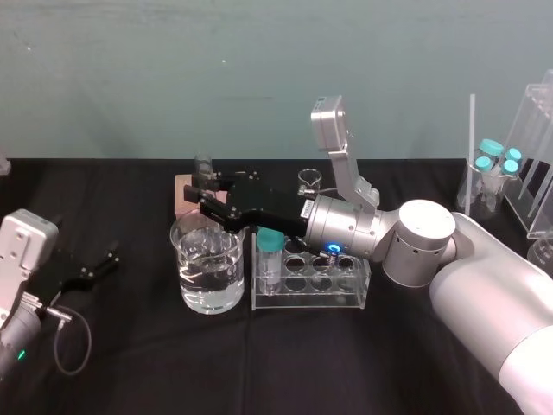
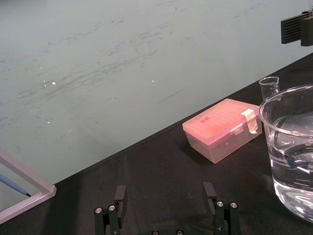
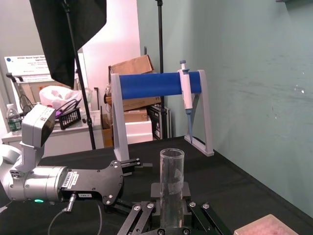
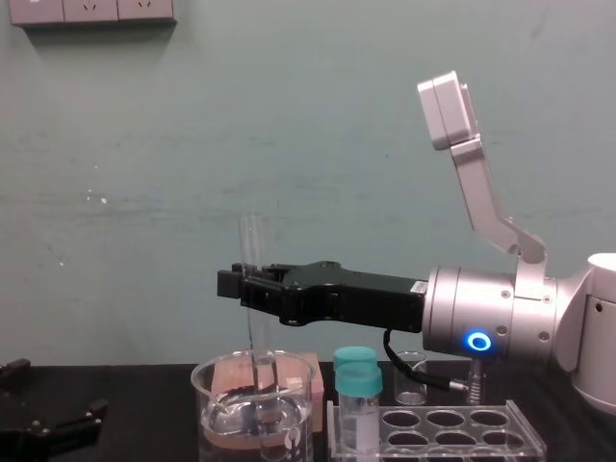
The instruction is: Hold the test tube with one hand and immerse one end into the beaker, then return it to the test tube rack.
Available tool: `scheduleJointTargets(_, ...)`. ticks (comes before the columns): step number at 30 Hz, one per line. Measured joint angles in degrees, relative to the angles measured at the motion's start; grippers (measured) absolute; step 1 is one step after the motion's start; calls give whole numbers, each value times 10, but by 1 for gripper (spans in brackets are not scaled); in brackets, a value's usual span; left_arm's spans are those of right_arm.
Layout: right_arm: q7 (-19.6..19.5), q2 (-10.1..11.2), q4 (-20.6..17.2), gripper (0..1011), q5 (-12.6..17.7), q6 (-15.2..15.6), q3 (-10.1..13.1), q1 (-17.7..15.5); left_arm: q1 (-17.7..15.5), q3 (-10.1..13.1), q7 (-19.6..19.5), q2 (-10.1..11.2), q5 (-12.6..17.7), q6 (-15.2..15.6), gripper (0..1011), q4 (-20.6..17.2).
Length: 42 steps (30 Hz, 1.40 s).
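Head view, near edge of the desk (image 1: 259,363) first: anything parked there?

— Yes, the left gripper (image 1: 104,266), low at the near left, well apart from the glassware. Jaws apart, gripping nothing; confirmed in the left wrist view.

Farther in?

— Next the beaker (image 1: 180,268), upright and part-filled with clear liquid (image 1: 212,290). Just beside it, to the right, the test tube rack (image 1: 302,303), with two teal-capped vials (image 1: 270,255) standing at its left end.

And above the beaker?

— Over it, the right gripper (image 1: 210,197), reaching in from the right across the rack, blue ring (image 1: 333,252) lit on the wrist. Jaws clamped on the test tube (image 4: 250,245), held upright. Going by the chest view: top end well above the jaws, lower end down past the beaker's rim, inside the glass. Cannot tell whether wetted.

Touching the beaker's wall?

— Cannot tell that either.

Behind all that?

— A pink tip box (image 1: 184,194) just beyond the beaker, and a tiny narrow beaker (image 1: 310,180) beyond the rack. At the far right, more teal-capped vials (image 1: 499,158) beside a clear stand (image 1: 540,130). Last of all, the wall (image 1: 259,69) behind the desk.
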Motion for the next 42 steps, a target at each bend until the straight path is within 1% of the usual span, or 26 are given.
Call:
scheduleJointTargets(9,-1,1,-1,225,0,0,0,-1,0,0,0,0,0,0,1000,0)
scheduleJointTargets(14,-1,2,-8,226,2,-3,3,-1,0,0,0,0,0,0,1000,0)
scheduleJointTargets(17,-2,4,-19,225,5,-7,6,1,0,0,0,0,0,0,1000,0)
scheduleJointTargets(23,-3,14,-59,225,14,-17,17,2,0,0,0,0,0,0,1000,0)
scheduleJointTargets(26,-6,24,-87,225,21,-21,22,1,0,0,0,0,0,0,1000,0)
scheduleJointTargets(33,-19,44,-132,225,30,-26,33,-5,0,0,0,0,0,0,1000,0)
scheduleJointTargets(34,-25,51,-144,225,31,-27,37,-8,0,0,0,0,0,0,1000,0)
scheduleJointTargets(36,-33,59,-155,226,31,-28,41,-11,0,0,0,0,0,0,1000,0)
scheduleJointTargets(37,-42,67,-168,225,31,-28,47,-16,0,0,0,0,0,0,1000,0)
scheduleJointTargets(39,-54,77,-180,225,31,-29,52,-21,0,0,0,0,0,0,1000,0)
scheduleJointTargets(40,-66,87,-193,226,30,-29,59,-28,0,0,0,0,0,0,1000,0)
scheduleJointTargets(42,-79,98,-206,225,28,-28,66,-36,0,0,0,0,0,0,1000,0)
